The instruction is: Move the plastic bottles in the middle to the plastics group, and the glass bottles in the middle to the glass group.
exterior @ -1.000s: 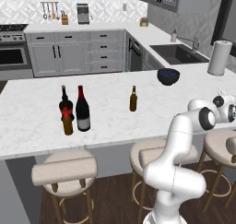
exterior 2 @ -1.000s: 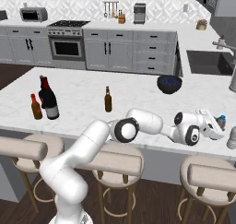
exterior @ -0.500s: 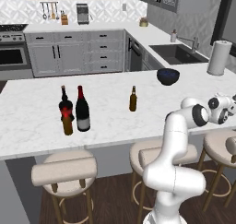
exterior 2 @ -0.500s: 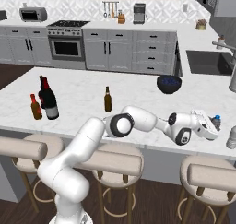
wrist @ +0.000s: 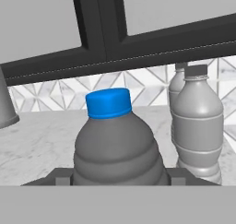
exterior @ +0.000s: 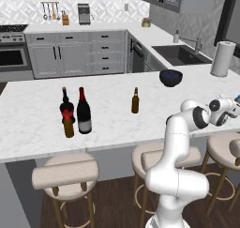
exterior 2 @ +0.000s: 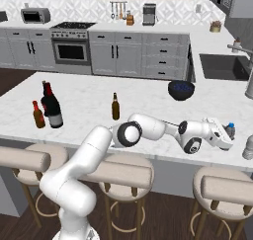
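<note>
Blue-capped plastic bottle (wrist: 115, 144) sits between your tool's (exterior 2: 226, 136) jaws, apparently gripped, at the counter's (exterior: 37, 114) right end just beside the grey bottles (wrist: 197, 126). Let go carelessly and you could topple it into them; beer bottle (exterior: 135, 101) waits mid-counter.

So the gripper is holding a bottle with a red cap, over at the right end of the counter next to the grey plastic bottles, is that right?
Not quite: the cap is blue, not red, as the hand view shows. The rest holds: the gripper is around that bottle at the right end of the counter, next to the grey plastic bottles.
</note>
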{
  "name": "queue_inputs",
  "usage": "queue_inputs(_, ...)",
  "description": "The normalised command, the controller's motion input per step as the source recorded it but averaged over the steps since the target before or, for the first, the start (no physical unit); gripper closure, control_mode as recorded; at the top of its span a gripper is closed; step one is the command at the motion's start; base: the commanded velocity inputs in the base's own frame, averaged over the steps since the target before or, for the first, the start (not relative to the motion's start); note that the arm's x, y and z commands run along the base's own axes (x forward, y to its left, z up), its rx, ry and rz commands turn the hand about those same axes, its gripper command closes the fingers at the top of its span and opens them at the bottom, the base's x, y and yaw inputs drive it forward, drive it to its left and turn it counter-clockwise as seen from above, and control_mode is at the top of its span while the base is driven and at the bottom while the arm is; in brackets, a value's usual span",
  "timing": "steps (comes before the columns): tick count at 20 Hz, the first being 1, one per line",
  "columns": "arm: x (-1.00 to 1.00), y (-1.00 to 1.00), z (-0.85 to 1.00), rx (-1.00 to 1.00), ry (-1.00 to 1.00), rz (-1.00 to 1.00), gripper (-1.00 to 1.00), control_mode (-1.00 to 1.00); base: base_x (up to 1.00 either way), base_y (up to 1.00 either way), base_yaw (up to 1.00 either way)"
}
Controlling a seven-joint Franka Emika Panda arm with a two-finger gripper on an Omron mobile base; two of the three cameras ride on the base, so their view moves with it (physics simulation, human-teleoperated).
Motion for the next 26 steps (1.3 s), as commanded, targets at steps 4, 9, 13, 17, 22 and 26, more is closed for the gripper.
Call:
queue_inputs(4,0.00,0.00,-0.30,-0.02,0.00,0.00,-1.00,-1.00,0.00,0.00,0.00)
queue_inputs(9,0.00,0.00,-0.14,-0.02,-0.01,0.00,-1.00,-1.00,0.00,0.00,0.00)
queue_inputs(13,-0.02,0.00,-0.06,-0.02,-0.01,0.00,-1.00,-1.00,0.00,0.00,0.00)
queue_inputs(17,0.00,0.01,0.00,0.00,0.00,0.00,-1.00,-1.00,0.00,0.00,0.00)
queue_inputs(22,-0.02,0.12,0.00,0.00,0.00,0.00,-1.00,-1.00,0.00,0.00,0.00)
queue_inputs(26,-0.09,0.22,0.02,0.00,0.00,0.00,-1.00,-1.00,0.00,0.00,0.00)
